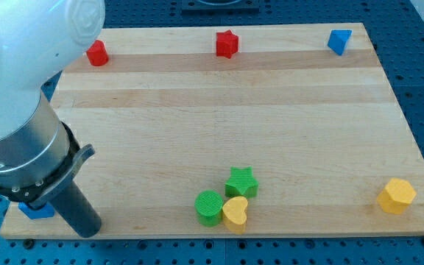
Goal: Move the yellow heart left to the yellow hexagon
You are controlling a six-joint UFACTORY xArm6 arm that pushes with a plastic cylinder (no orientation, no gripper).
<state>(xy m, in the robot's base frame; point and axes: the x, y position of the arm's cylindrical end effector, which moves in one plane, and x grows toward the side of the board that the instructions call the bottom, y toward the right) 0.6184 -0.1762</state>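
The yellow heart (235,212) lies near the view's bottom edge, at the middle. It touches the green cylinder (209,207) on its left and the green star (241,182) just above it. The yellow hexagon (397,196) sits alone at the view's bottom right, far to the right of the heart. My tip (87,229) is the lower end of the dark rod at the view's bottom left, far left of the heart and close beside the blue block there.
A red block (97,53), a red star (227,44) and a blue block (338,40) line the top edge of the wooden board (219,110). A blue block (37,210) is partly hidden behind the rod at bottom left. The arm's white and grey body fills the left.
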